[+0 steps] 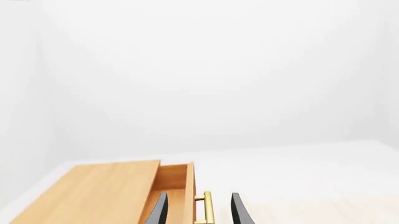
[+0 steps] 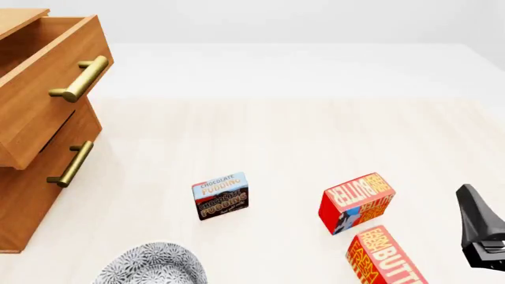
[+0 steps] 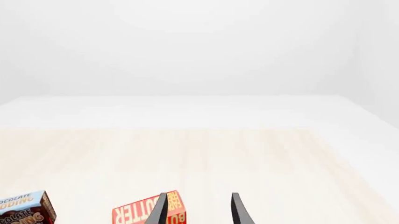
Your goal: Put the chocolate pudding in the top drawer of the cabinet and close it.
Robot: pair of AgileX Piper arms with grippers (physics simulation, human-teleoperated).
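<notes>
Chocolate pudding [image 2: 220,196] upright on worktop [image 2: 276,148], left of right tool [image 3: 199,210]; right tool nearer, parted, empty. Left tool [image 1: 199,210] parted, empty, short of top drawer [image 2: 47,89] handle.

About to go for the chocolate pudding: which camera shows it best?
Front view: the chocolate pudding shows whole, lettering readable. The right wrist view cuts it off at the frame's edge; the left wrist view misses it.
</notes>
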